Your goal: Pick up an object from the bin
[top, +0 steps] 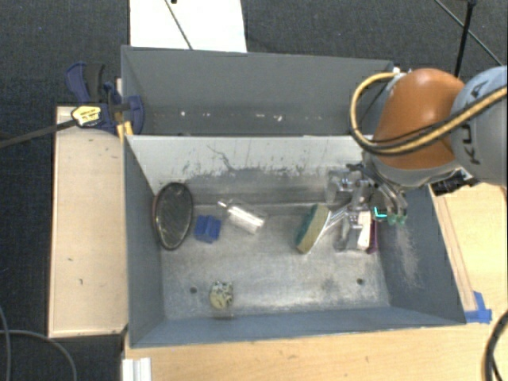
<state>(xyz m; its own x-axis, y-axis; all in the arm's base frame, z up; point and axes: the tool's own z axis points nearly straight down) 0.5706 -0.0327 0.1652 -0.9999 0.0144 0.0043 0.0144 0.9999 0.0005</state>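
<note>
Gripper [350, 225] low at right end of bin [413, 280], open or closed I can't tell | sponge [310, 228] leans just beside it | risk: sponge nudged aside, not caught

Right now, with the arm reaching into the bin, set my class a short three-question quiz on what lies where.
1. True or false: the blue block lies between the dark oval disc and the pale tube.
2. Which thing lies nearest the end effector? A: the green and yellow sponge. B: the blue block. C: the dark oval disc.
3. Short answer: which thing lies alone, closest to the lower wall of the bin in the camera view?

Key: 1 true. 2 A. 3 the small speckled lump.
</note>
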